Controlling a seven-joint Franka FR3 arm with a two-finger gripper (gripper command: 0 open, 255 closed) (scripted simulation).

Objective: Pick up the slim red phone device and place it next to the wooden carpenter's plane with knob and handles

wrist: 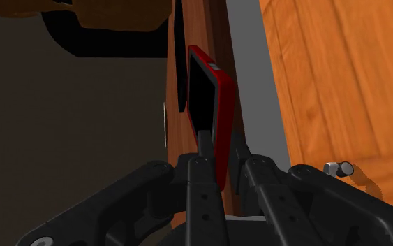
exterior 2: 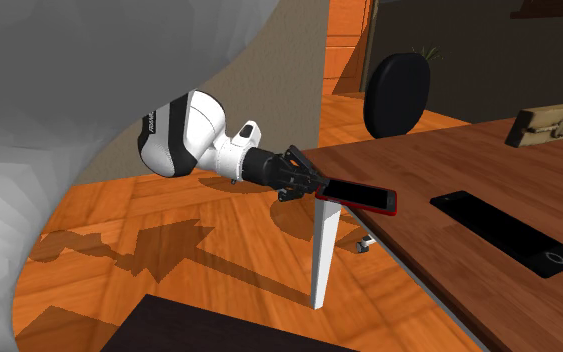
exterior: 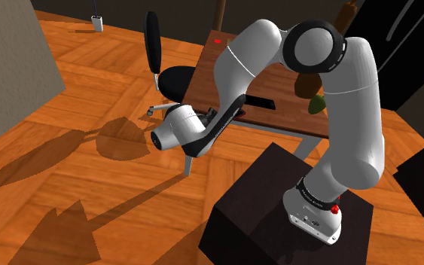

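Note:
The slim red phone (exterior 2: 360, 195) with a black screen lies flat in my gripper (exterior 2: 319, 185), level with the near corner of the brown wooden table (exterior 2: 439, 170). My gripper is shut on the phone's end, with most of the phone sticking out over the table corner. In the wrist view the fingers (wrist: 206, 143) clasp the red phone (wrist: 207, 87) edge-on. The tan wooden plane (exterior 2: 554, 123) stands at the table's far end, well beyond the phone. I cannot tell whether the phone touches the tabletop.
A flat black device (exterior 2: 506, 232) lies on the table between phone and plane. A black office chair (exterior: 157, 53) stands beside the table (exterior: 202, 75). A white table leg (exterior 2: 323, 250) drops under the corner. A green object (exterior: 317, 103) sits near the arm.

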